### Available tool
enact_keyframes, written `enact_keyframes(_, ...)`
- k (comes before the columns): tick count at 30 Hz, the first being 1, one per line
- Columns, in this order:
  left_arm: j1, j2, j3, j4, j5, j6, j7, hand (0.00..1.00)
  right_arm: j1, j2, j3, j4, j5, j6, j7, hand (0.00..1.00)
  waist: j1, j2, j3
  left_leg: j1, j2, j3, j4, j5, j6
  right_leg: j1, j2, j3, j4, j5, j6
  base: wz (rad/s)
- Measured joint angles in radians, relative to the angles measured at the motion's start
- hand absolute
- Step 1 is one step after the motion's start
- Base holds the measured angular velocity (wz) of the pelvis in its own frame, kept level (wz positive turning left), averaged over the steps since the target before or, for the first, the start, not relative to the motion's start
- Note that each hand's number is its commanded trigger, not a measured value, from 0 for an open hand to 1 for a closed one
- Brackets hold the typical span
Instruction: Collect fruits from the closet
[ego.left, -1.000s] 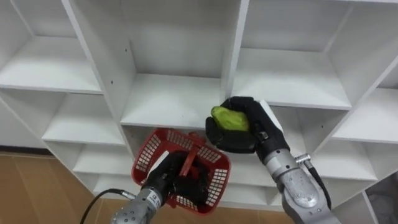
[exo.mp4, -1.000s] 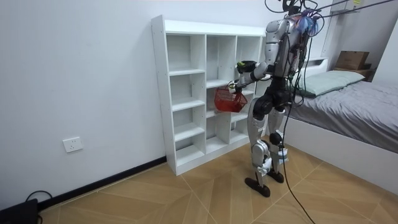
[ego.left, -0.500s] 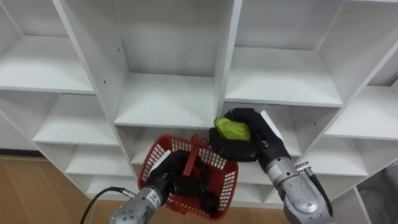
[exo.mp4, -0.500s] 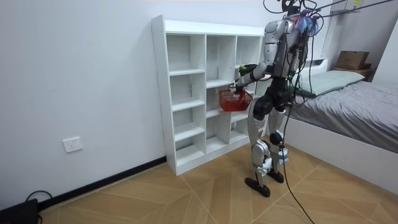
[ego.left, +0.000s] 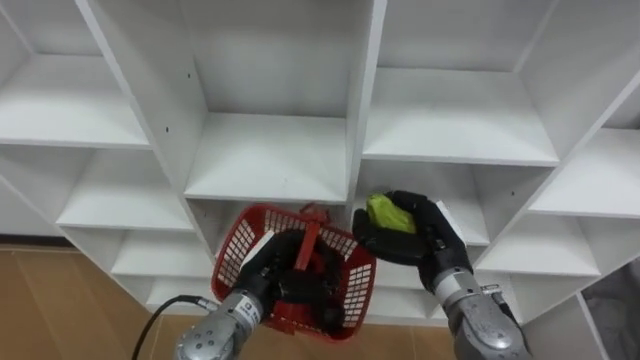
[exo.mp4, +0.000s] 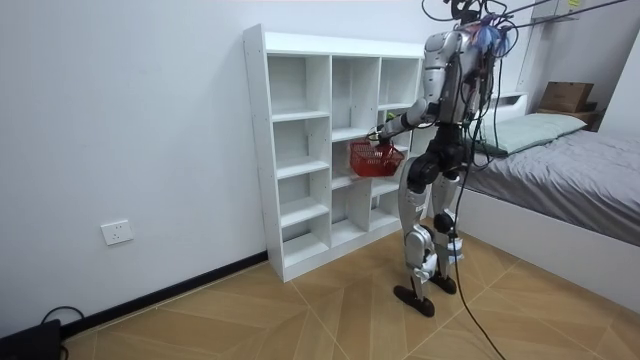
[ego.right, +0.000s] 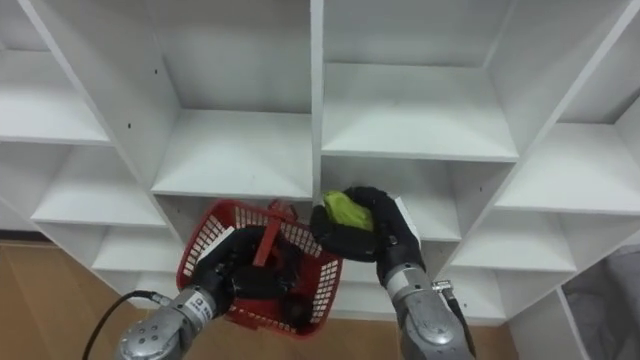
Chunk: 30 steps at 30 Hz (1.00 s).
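Plainly, in the left eye view the right hand (ego.left: 405, 238) has its dark fingers curled round a green fruit (ego.left: 388, 213). It holds the fruit clear of the closet (ego.left: 268, 150), in front of the compartment under the shelf edge just right of the centre upright. The fruit is oblong, and its long axis slants from upper left to lower right across the hand. The red basket (ego.left: 232, 262) hangs just beside it, to the left and a little lower, with its right rim close to the right hand. The left hand (ego.left: 278, 282) is wrapped round the basket's handle (ego.left: 306, 240), wrist low. The coming move therefore looks like a short carry leftward and down over the basket's mouth, and the right hand is the one placed to make it.

From the room view, the robot stands upright on the wooden floor (exo.mp4: 300, 310) facing the closet. Both forearms are raised toward the middle shelves, the basket is out in front, and a bed (exo.mp4: 560, 150) is behind it.

The right eye view agrees: the fruit shows above the gripping fingers, and the hand overlaps the basket's right rim.
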Motion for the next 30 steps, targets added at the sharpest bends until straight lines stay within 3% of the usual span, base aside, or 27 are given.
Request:
enact_keyframes(12, -0.024, -0.02, -0.004, -0.004, -0.001, -0.004, 0.014, 1.0, -0.069, 0.011, 0.003, 0.141, 0.067, -0.001, -0.043, 1.0, 0.0, 0.024, 0.0062, -0.06, -0.007, -0.001, 0.025, 0.0, 0.001, -0.053, -0.007, -0.02, 0.016, 0.001, -0.001, 0.02)
enact_keyframes(17, -0.025, -0.023, -0.018, -0.003, -0.001, -0.007, 0.03, 1.0, -0.102, 0.033, 0.007, 0.252, 0.08, -0.001, -0.041, 1.0, 0.0, 0.024, 0.0066, -0.085, -0.006, -0.002, 0.026, 0.001, 0.001, -0.079, -0.01, -0.02, 0.02, 0.001, -0.001, 0.0)
enact_keyframes(27, -0.029, -0.023, -0.023, -0.003, -0.028, -0.024, 0.03, 1.0, -0.142, 0.051, 0.011, 0.288, 0.097, -0.003, -0.037, 1.0, -0.005, 0.024, 0.008, -0.12, -0.002, -0.002, 0.026, 0.001, 0.001, -0.116, -0.011, -0.016, 0.025, 0.001, -0.001, -0.02)
enact_keyframes(30, -0.032, -0.022, -0.023, -0.002, -0.037, -0.026, 0.03, 1.0, -0.147, 0.054, 0.011, 0.301, 0.107, -0.003, -0.037, 1.0, -0.005, 0.026, 0.0119, -0.128, -0.002, -0.002, 0.028, 0.001, 0.002, -0.122, -0.012, -0.018, 0.025, 0.001, -0.001, 0.0)
